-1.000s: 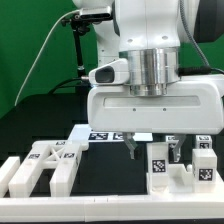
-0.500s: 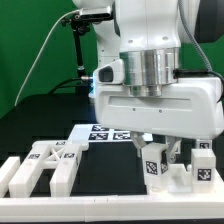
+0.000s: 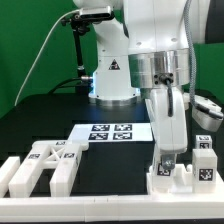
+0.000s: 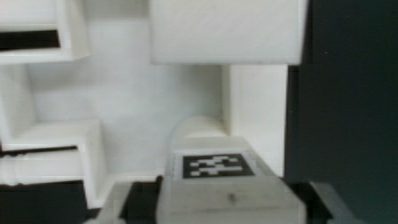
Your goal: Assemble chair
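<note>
**A chair piece held in place among the parts**

The glossy white, tag-bearing plastic chair piece (image 4: 217, 150) stands upright at the exterior view's right. It is clamped between the fingers of the two-finger gripper (image 3: 164, 155), at the white blocky seat parts (image 3: 192, 178). This looks like the end of an insertion step, so the next move calls for opening the fingers and then lifting away. The flat white marker board (image 3: 112, 131) lies behind.

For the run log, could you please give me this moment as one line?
gripper: fingers straddle tagged chair part | grip: closure unclear | site: exterior view's right | loose chair parts: exterior view's left
</note>
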